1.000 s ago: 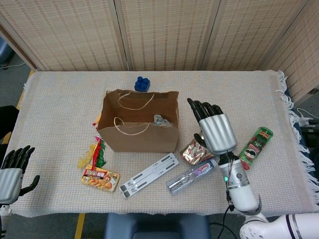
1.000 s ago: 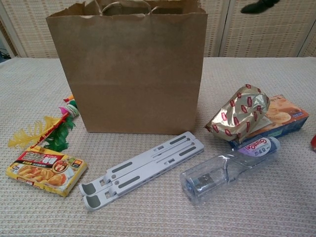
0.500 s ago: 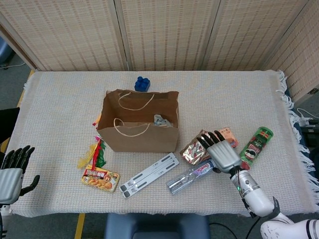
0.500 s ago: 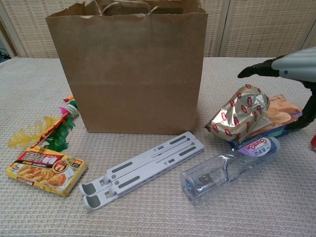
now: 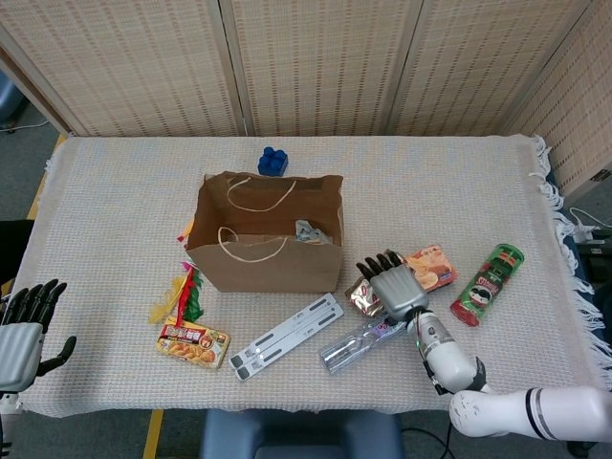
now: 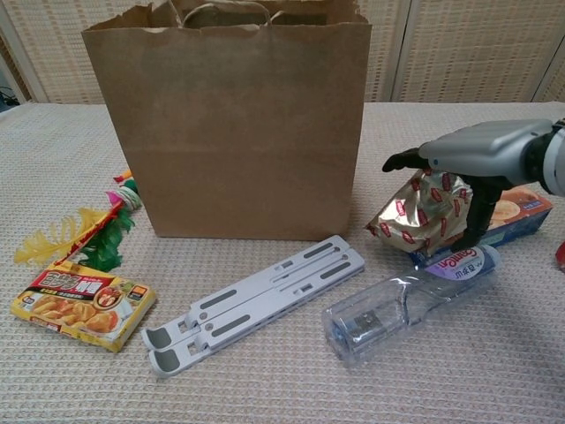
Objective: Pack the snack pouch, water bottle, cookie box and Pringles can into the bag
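While I've got my right hand [image 5: 395, 288] flat over the snack pouch [image 6: 415, 215], its fingers are stretched out and apart, holding nothing; in the chest view the thumb hangs down next to the pouch, and I can't tell if the palm actually touches it. That gold pouch leans on the cookie box [image 5: 431, 267], which pokes out just to the right of the hand. Right in front of both lies the water bottle [image 6: 408, 304] on its side, cap end under my wrist in the head view. The Pringles can [image 5: 487, 284] is lying down further right, apart from the rest. My left hand [image 5: 24, 325] sits off the table's [image 5: 124, 191] near left corner, fingers straight and spread, empty.

The brown paper bag [image 6: 229, 124] stands upright and open just left of the pouch. A grey folding stand [image 6: 254, 303] lies in front of it, a yellow food packet [image 6: 82, 303] and some feathery toy [image 6: 75, 236] are to its left, and a blue block [image 5: 273, 161] is behind it.
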{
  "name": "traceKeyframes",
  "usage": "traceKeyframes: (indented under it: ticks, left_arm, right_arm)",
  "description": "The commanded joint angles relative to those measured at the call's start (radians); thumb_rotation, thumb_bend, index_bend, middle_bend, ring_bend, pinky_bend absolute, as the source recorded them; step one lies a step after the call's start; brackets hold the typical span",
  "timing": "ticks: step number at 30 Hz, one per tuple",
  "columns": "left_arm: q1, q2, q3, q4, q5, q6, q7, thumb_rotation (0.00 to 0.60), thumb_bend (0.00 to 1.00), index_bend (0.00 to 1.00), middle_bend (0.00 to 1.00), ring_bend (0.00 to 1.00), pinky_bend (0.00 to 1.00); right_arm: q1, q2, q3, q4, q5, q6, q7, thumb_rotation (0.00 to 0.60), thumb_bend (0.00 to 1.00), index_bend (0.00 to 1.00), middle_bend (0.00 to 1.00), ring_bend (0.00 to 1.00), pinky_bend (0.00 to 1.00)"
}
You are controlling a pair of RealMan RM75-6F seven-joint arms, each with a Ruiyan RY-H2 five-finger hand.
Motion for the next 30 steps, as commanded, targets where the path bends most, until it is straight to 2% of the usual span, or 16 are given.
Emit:
traceKeyframes:
  ticks: [1,3,4,7,9,12,19,24,26,30]
  left_arm:
    - [-0.001,0.001,0.0,0.001,0.001,-0.001,-0.004,0.6,0.35,0.0,0.0,0.0,0.0]
    - [-0.001,0.001,0.001,0.002,0.002,-0.001,-0.007,0.6,0.35,0.0,0.0,0.0,0.0]
    - [-0.001,0.001,0.001,0.002,0.002,-0.001,-0.008,0.6,0.35,0.0,0.0,0.0,0.0]
    - [-0.001,0.002,0.001,0.003,0.003,-0.001,-0.01,0.6,0.35,0.0,0.0,0.0,0.0]
    - [-0.001,0.002,0.001,0.003,0.003,-0.001,-0.01,0.6,0.35,0.0,0.0,0.0,0.0]
    - [0.0,0.002,0.002,0.003,0.003,0.0,-0.009,0.6,0.35,0.0,0.0,0.0,0.0]
    - [0.0,0.0,0.001,0.0,0.001,0.001,0.001,0.6,0.36,0.0,0.0,0.0,0.0]
    - [0.001,-0.001,0.001,-0.002,0.0,0.003,0.006,0.6,0.36,0.0,0.0,0.0,0.0]
    - [0.001,-0.002,0.0,-0.004,-0.002,0.004,0.013,0.6,0.35,0.0,0.0,0.0,0.0]
    - [0.003,-0.005,-0.001,-0.006,-0.005,0.007,0.021,0.6,0.35,0.0,0.0,0.0,0.0]
  right_arm:
    - [0.045,-0.05,0.009,0.038,0.079,0.007,-0.04,0.6,0.13,0.02,0.06,0.03,0.06]
    - [0.056,-0.062,0.006,0.046,0.096,0.012,-0.045,0.6,0.23,0.12,0.14,0.12,0.16]
    - [0.057,-0.065,0.004,0.047,0.094,0.013,-0.042,0.6,0.26,0.2,0.2,0.18,0.24]
    - [0.049,-0.064,-0.006,0.045,0.062,0.025,-0.024,0.6,0.34,0.46,0.43,0.47,0.55]
    - [0.04,-0.056,-0.017,0.041,0.03,0.035,-0.012,0.6,0.36,0.56,0.51,0.57,0.65]
    - [0.011,-0.016,-0.027,0.014,-0.036,0.057,0.035,0.6,0.37,0.6,0.54,0.59,0.68]
    - [-0.076,0.135,-0.029,-0.082,-0.212,0.118,0.182,0.6,0.38,0.6,0.54,0.59,0.68]
    - [-0.111,0.213,-0.02,-0.126,-0.283,0.142,0.247,0.6,0.37,0.6,0.55,0.59,0.68]
    - [-0.135,0.324,0.036,-0.198,-0.344,0.215,0.305,0.6,0.37,0.6,0.55,0.59,0.68]
    - [-0.139,0.413,0.123,-0.257,-0.375,0.26,0.363,0.6,0.37,0.6,0.55,0.59,0.68]
